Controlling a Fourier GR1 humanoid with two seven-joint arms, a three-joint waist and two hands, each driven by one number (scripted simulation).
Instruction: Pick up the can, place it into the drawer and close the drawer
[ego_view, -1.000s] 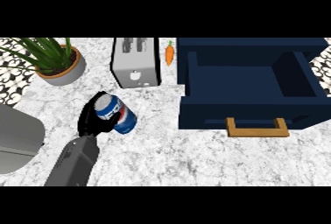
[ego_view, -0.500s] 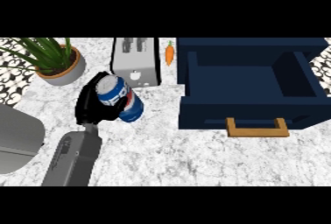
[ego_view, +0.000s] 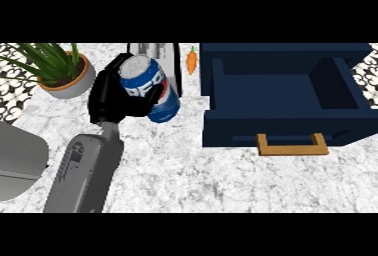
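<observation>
Drawer stands open — can outside it, to its left, fingers of the left hand curled round it.

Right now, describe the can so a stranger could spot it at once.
Start at the big navy drawer, open at the view's right. Just left of it, the left hand holds the can before the toaster. It is the only blue cylinder, silver-topped.

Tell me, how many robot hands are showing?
1: the left hand, left of the open drawer, fingers curled round the blue can. The right hand is out of view.
</observation>
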